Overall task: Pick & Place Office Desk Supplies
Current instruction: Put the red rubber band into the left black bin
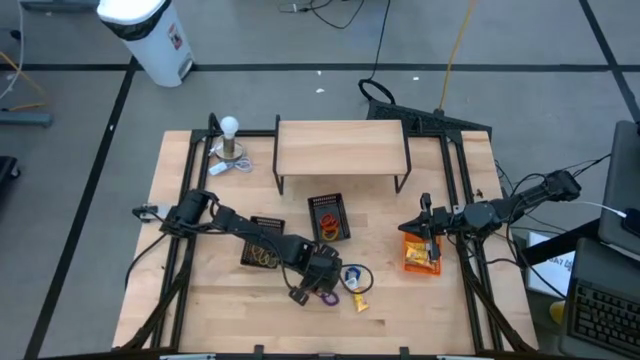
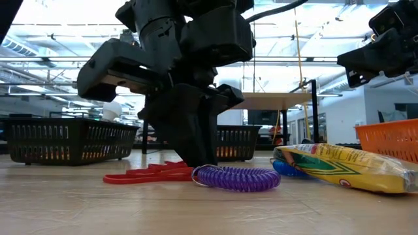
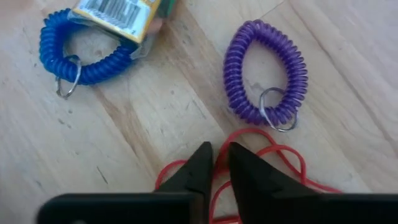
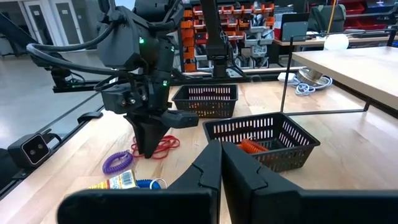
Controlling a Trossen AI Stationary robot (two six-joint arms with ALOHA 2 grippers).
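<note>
- Left wrist view showed the left tool point(image 3: 216, 163) down at the worktop point(image 3: 143, 112), fingers drawn nearly together with only a slim gap; a strand of the red rubber band point(image 3: 273, 163) ran between them, so it looked like a pinch on that strand, though I could not tell if the grip was firm.
- Red rubber band lay flat on the worktop, looped around and under the left tool's tips, touching the purple coil ring point(image 3: 267, 78) on its far side.
- Purple coil ring, with a small metal key ring, sat just beyond the tips; blue coil ring point(image 3: 68, 53) lay farther off, partly under a yellow packet point(image 3: 118, 14).
- Handling guess: the band was thin, light, very floppy and stretchy; it would sag and could snag the purple coil when lifted. Best hold was a single strand pinched low at the wood, away from the coil.
- Coil rings looked springy and light, best taken across the coil wall; the packet looked soft and slick.
- High view: these items lay near the front middle, with black baskets point(image 1: 329, 216) behind them and an orange bin point(image 1: 420, 255) to the right.
- Right tool point(image 4: 221, 163) hung above the orange bin, well apart, fingers together and empty.
</note>
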